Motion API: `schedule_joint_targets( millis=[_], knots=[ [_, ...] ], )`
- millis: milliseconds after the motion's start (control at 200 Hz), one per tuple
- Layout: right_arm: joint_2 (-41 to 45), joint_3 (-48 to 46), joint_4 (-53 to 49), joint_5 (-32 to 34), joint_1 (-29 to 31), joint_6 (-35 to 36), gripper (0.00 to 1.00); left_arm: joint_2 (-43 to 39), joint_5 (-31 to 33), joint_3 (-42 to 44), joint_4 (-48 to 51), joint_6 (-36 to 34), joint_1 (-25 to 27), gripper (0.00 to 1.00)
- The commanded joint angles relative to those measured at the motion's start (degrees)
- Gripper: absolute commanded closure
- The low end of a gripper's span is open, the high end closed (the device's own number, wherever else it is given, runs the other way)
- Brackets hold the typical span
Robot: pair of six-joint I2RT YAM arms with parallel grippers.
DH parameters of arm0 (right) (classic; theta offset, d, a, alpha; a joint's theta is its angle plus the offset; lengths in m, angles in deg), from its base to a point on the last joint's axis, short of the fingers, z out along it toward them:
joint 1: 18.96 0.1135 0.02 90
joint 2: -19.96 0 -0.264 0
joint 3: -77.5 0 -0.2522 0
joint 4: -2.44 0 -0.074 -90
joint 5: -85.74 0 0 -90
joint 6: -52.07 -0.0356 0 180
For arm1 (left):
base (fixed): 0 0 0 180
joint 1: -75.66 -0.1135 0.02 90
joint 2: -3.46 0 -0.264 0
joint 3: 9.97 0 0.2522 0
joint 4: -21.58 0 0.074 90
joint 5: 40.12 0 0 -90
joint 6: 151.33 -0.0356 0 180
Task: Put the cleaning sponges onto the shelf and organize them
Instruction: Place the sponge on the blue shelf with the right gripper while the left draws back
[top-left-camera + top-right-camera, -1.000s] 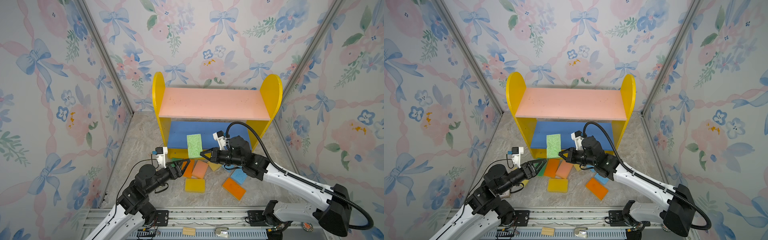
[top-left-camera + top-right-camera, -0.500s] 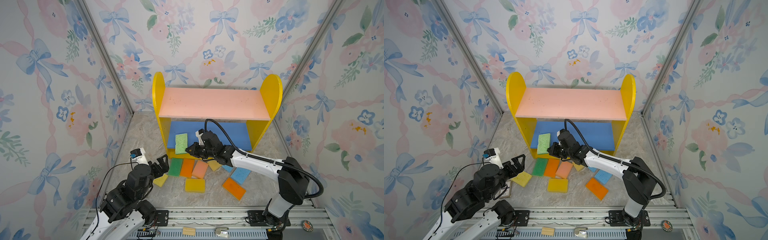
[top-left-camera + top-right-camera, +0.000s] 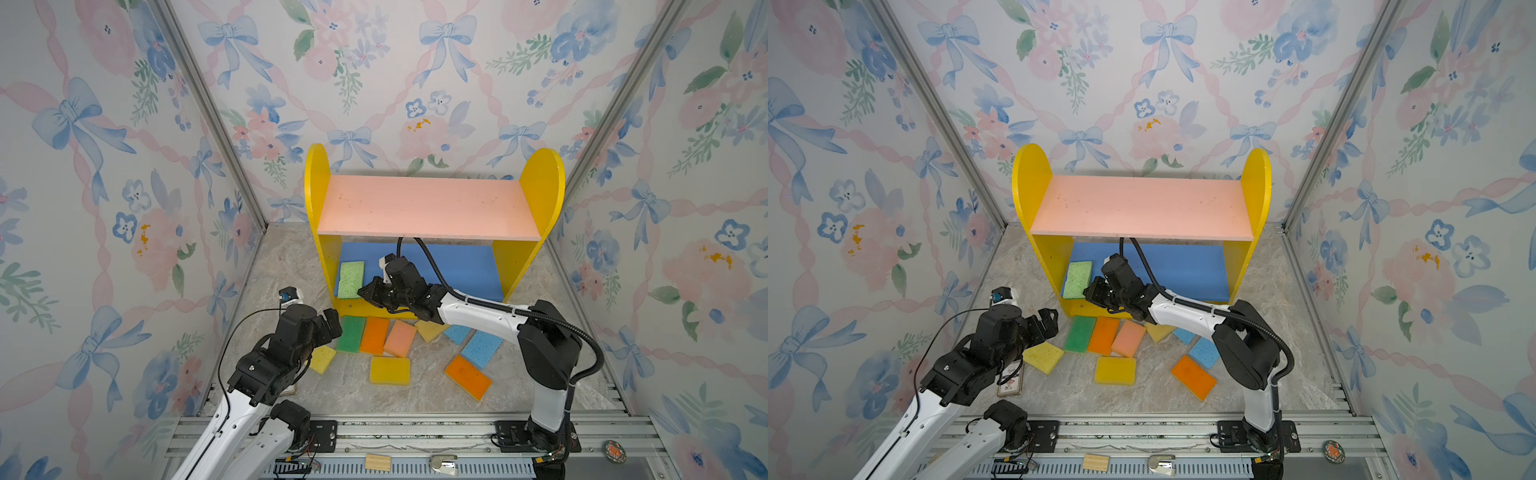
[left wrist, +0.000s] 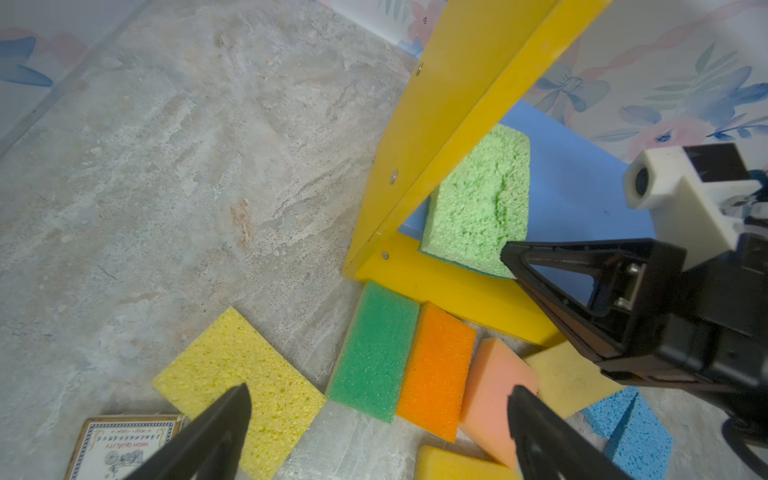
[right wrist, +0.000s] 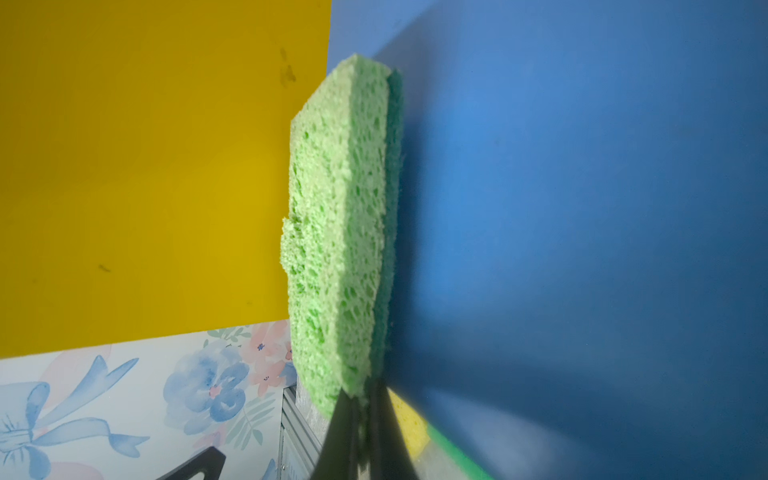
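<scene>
A light green sponge lies flat at the left end of the shelf's blue lower board, against the yellow side panel. My right gripper is shut on its near corner. The shelf's pink upper board is bare. Several sponges lie on the floor in front: yellow, dark green, orange, peach-pink, blue. My left gripper is open and empty, hovering above the floor near the yellow and dark green sponges.
A small printed card box lies on the floor beneath my left arm. A wooden block rests on the front rail. More sponges, yellow and orange, lie nearer the front. Flowered walls close in on three sides.
My right gripper has carried the light green sponge leftward along the lower board to the side panel. My left arm has pulled back from the sponges and its jaws have opened wide.
</scene>
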Motion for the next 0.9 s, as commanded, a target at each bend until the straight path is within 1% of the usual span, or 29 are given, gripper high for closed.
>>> schedule_joint_targets(
  millis=[0, 110, 155, 215, 235, 295, 405, 520, 605, 630, 770, 830, 895],
  knots=[
    [-1.8, 3.3, 1.1, 1.2, 0.2, -1.0, 0.98, 0.2, -12.7, 1.4, -2.0, -6.3, -7.9, 0.02],
    [-2.9, 4.6, 0.7, 1.4, 0.2, -1.0, 0.97, 1.2, -23.7, 3.1, -2.6, -10.5, -19.0, 0.02],
    [-3.3, 5.2, 0.2, 1.4, 0.1, -0.9, 0.97, 1.6, -26.7, 3.6, -2.7, -11.7, -21.9, 0.02],
    [-3.6, 5.6, -0.1, 1.6, 0.1, -1.0, 0.96, 2.0, -27.3, 3.6, -3.1, -11.8, -22.3, 0.02],
    [-3.7, 5.6, 0.0, 1.6, 0.0, -1.0, 0.96, 2.0, -27.8, 5.4, -3.4, -11.6, -22.3, 0.02],
    [-3.8, 5.8, -0.1, 2.0, -0.1, -1.1, 0.96, 2.0, -28.7, 6.1, -4.1, -11.2, -22.5, 0.02],
    [-4.4, 6.5, 0.3, 1.4, -0.3, -1.4, 0.95, 2.1, -28.8, 6.2, -4.3, -11.4, -22.6, 0.02],
    [-5.2, 6.9, 0.6, 0.7, -0.2, -1.8, 0.84, 2.4, -29.0, 6.1, -4.3, -11.4, -22.7, 0.02],
    [-5.0, 6.6, -0.3, 0.8, -0.2, -1.2, 0.66, 2.4, -29.1, 6.2, -4.4, -11.5, -22.7, 0.02],
    [-4.7, 6.6, -0.7, 1.2, -0.2, -1.0, 0.62, 2.4, -29.1, 6.2, -4.5, -11.5, -22.7, 0.02],
    [-3.3, 6.0, -3.5, 2.1, -0.2, 0.5, 0.51, 2.5, -29.2, 6.4, -4.6, -11.6, -22.8, 0.02],
    [-2.8, 6.5, -6.3, 2.9, -0.2, 1.4, 0.47, 2.6, -29.3, 6.4, -4.6, -11.6, -22.8, 0.02],
    [-2.5, 7.9, -11.7, 4.5, 0.0, 3.3, 0.42, 2.8, -29.5, 6.4, -4.7, -11.6, -22.8, 0.02]
  ],
)
